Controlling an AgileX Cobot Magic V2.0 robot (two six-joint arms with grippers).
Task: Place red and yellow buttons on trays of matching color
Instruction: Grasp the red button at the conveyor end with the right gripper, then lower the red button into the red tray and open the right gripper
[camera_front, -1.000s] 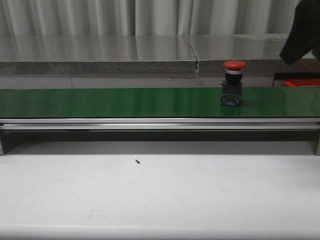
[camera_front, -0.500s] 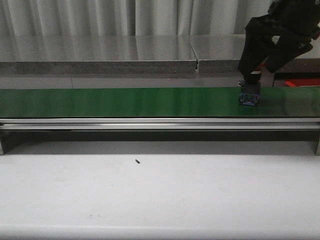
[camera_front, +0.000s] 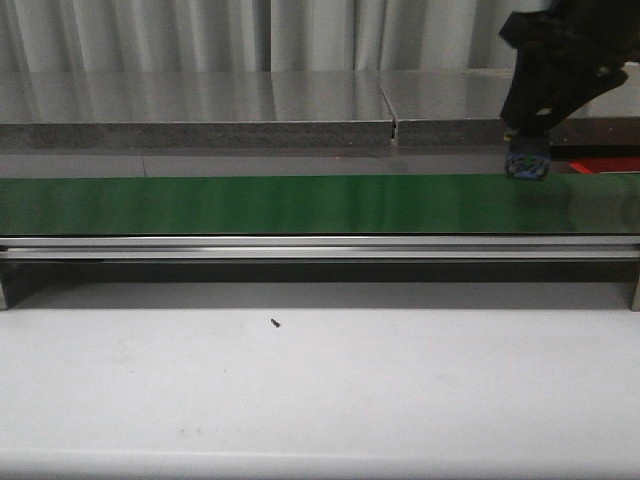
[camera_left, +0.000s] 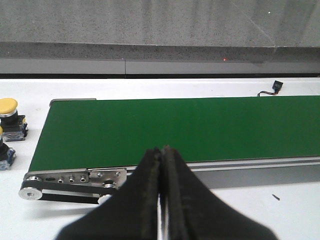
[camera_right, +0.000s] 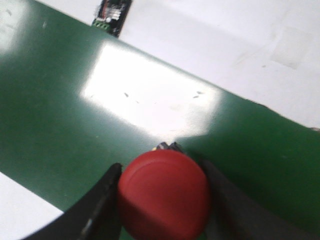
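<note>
While the right gripper (camera_right: 162, 200) clasped it from both sides, the red button (camera_right: 163, 195) showed a domed glossy cap over a dark-and-blue base (camera_front: 527, 165), held just above the far right of the green belt (camera_front: 300, 205). A red tray (camera_front: 606, 164) lay beyond. Further left, the left gripper (camera_left: 161, 165) was clenched empty; yellow buttons (camera_left: 10, 114) stood off the belt's end.

Bare green belt (camera_front: 250, 204) leftward
</note>
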